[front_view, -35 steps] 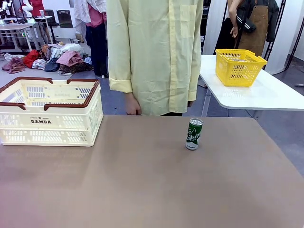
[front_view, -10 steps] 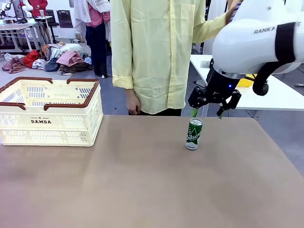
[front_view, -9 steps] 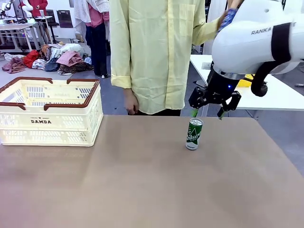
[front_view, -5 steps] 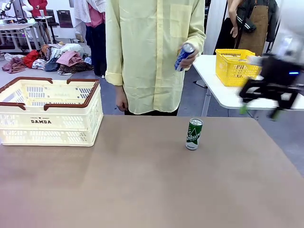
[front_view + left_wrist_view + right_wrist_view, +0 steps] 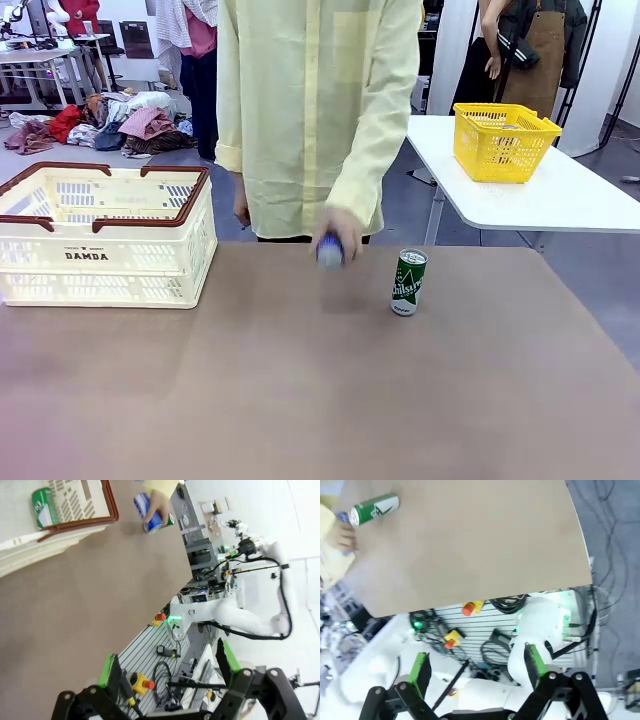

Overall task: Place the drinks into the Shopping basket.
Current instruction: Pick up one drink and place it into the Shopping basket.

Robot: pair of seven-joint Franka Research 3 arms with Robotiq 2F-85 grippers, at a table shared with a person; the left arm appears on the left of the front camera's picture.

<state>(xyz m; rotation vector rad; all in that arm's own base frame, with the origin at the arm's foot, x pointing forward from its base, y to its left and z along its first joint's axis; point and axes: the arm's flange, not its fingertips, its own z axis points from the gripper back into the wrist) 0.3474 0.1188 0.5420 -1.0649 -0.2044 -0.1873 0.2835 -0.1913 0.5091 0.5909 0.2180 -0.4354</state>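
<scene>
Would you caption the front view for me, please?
Person's hand holds blue metal can beside green metal can; cream slotted plastic basket left.

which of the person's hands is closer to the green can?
Left. Their left hand, gripping the blue can, is low over the table beside the green can. Their right hand hangs at their side, farther off.

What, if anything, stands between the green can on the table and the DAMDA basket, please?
The person's hand, holding the blue can, is low over the table, just left of the green can, between it and the Shopping basket. Nothing else visible lies between them.
</scene>
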